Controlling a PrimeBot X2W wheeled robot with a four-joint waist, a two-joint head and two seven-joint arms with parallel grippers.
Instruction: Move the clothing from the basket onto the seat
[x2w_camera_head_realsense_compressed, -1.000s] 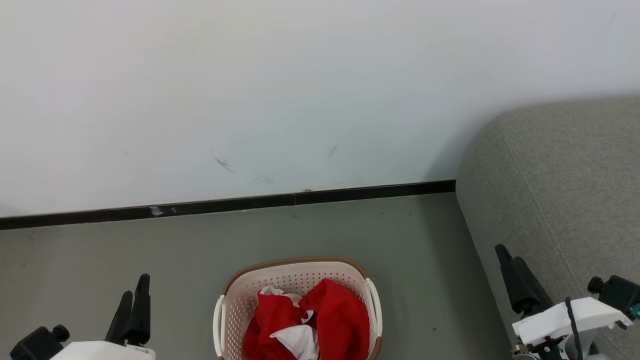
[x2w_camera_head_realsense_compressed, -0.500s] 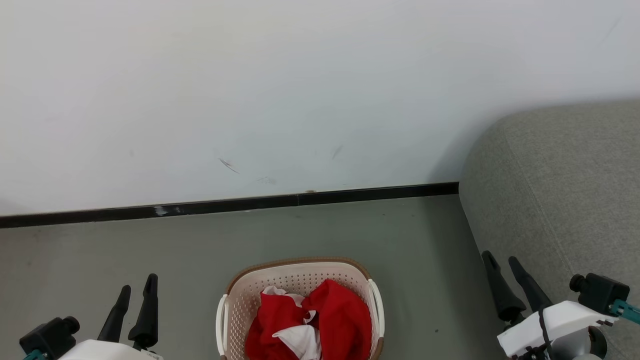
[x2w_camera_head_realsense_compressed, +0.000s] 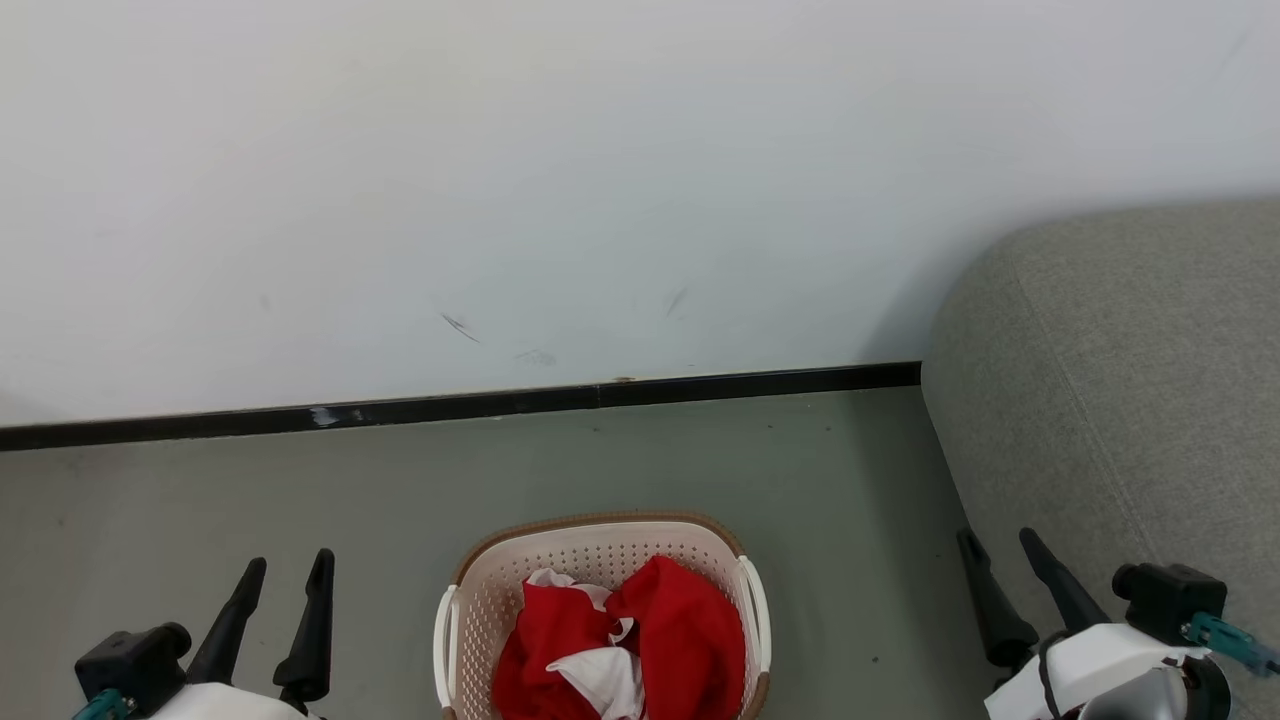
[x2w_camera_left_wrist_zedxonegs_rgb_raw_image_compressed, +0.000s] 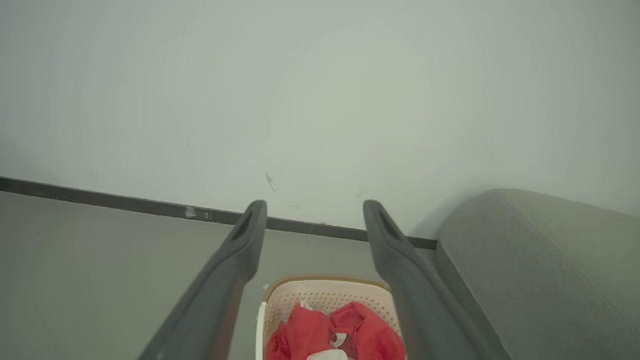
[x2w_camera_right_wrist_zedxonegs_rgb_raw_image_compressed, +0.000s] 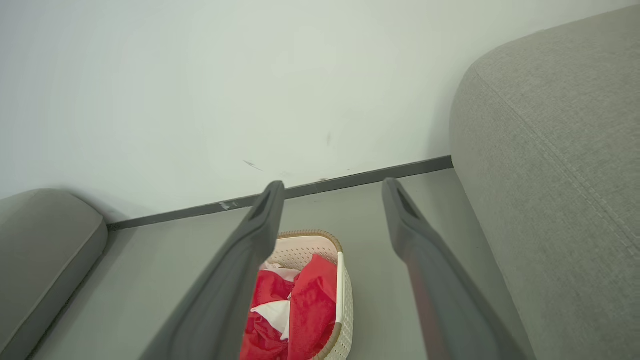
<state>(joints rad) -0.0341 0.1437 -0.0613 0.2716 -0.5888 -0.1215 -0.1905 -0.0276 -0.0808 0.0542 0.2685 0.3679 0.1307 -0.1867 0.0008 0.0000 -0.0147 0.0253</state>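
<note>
Operator: Where is the clothing?

Spotter: Your clothing (x2w_camera_head_realsense_compressed: 640, 640) lies bunched together inside the basket (x2w_camera_head_realsense_compressed: 600, 521), red folds with a white panel showing near the front. The basket stands on the grey floor (x2w_camera_head_realsense_compressed: 700, 460), near the pale wall (x2w_camera_head_realsense_compressed: 600, 150) and its black baseboard (x2w_camera_head_realsense_compressed: 700, 383).

Operator: And the seat?

Spotter: The seat (x2w_camera_head_realsense_compressed: 1130, 400) is on your right, its rounded grey corner against the wall. A strip of floor lies between it and the basket.

Operator: What about the claws?

Spotter: Your left claw (x2w_camera_head_realsense_compressed: 289, 560) hangs above the floor to the left of the basket, fingers spread apart and holding nothing. Your right claw (x2w_camera_head_realsense_compressed: 997, 537) is spread as well and empty. It sits to the right of the basket, at the edge of the seat. Both are well apart from the clothing.
</note>
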